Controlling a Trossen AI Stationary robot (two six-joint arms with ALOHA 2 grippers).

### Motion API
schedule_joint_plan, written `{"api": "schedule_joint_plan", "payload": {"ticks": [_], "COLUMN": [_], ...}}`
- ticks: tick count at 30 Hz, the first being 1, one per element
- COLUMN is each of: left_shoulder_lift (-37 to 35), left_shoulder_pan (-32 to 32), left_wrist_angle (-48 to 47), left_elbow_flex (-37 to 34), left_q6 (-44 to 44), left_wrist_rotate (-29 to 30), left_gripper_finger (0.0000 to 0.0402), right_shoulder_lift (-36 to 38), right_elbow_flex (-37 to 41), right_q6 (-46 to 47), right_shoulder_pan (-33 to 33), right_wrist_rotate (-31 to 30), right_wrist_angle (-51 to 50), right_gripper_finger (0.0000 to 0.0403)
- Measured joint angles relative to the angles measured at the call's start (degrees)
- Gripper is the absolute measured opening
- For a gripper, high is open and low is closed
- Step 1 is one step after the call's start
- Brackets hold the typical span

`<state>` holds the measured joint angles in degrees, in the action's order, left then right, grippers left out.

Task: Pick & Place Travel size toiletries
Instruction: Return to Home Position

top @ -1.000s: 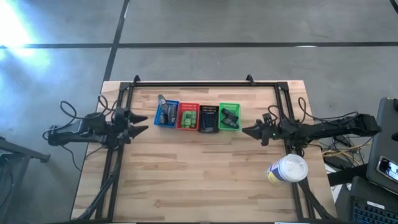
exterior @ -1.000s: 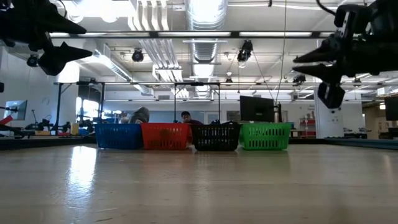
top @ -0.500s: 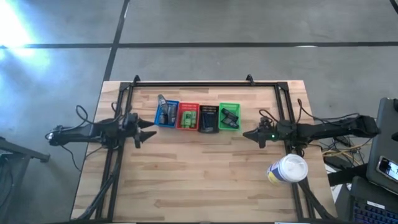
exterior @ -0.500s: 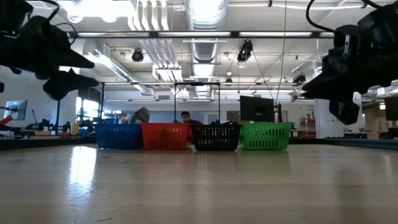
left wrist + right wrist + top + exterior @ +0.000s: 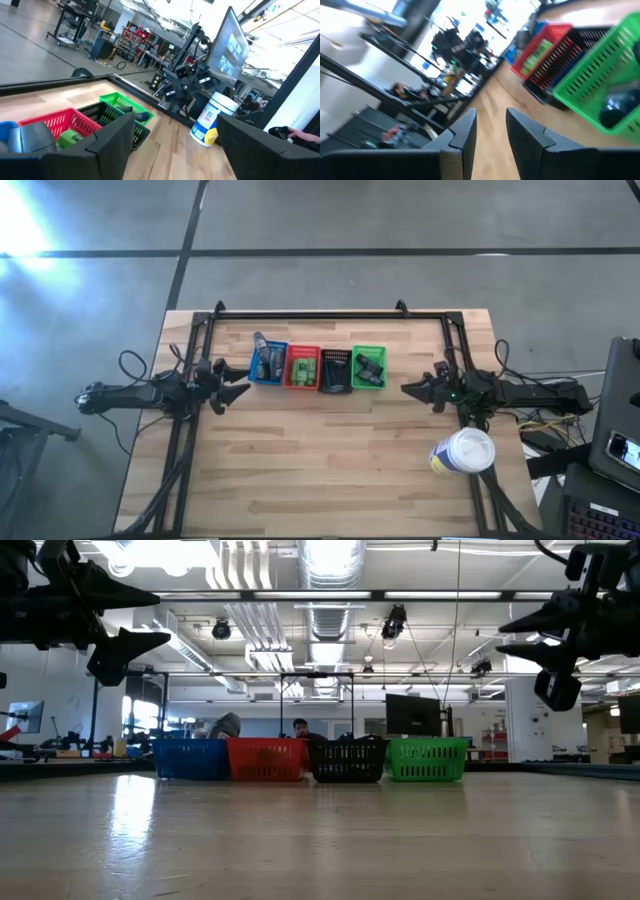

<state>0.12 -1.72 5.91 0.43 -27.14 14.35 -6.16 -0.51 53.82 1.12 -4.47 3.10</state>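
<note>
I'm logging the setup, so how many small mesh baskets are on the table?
4, side by side in one row on the table: the blue basket nearest the left arm, then the red basket, the black basket, and the green basket nearest the right arm. None appears hidden.

Bright overhead indoor light, with glare patches and one smeared wrist view.

From above, the wooden surface (image 5: 330, 470) is evenly lit and its shadows are faint and soft, while a white glare patch washes out the floor (image 5: 30, 230) at the far left corner. At table height the ceiling lights (image 5: 330, 560) burn out to white, the left tool (image 5: 165, 618) and right tool (image 5: 499, 641) read as black silhouettes against them, and a pale sheen runs down the near surface below the blue basket (image 5: 190, 758). The right wrist view is smeared, seemingly by motion, its bright background blown out. In the left wrist view the near fingers (image 5: 110, 145) look soft and dark.
</note>
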Motion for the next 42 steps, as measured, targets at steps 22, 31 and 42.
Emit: {"api": "schedule_joint_plan", "payload": {"ticks": [22,31,42], "left_shoulder_lift": [0.2,0.2,0.2], "left_shoulder_pan": [0.0,0.0,0.0], "left_wrist_angle": [-0.5,-0.5,-0.5], "left_elbow_flex": [0.0,0.0,0.0], "left_q6": [-0.1,-0.1,-0.1], "left_wrist_rotate": [-0.1,-0.1,-0.1], "left_gripper_finger": [0.0287,0.0287,0.0287], "right_shoulder_lift": [6.2,6.2,6.1], "right_elbow_flex": [0.0,0.0,0.0], "right_q6": [0.2,-25.1,-56.7], "right_shoulder_pan": [2.5,1.8,1.8], "right_wrist_rotate": [0.0,-1.4,0.4], "right_wrist_angle": [-0.4,0.5,1.6], "right_gripper_finger": [0.0156,0.0175,0.0193]}}
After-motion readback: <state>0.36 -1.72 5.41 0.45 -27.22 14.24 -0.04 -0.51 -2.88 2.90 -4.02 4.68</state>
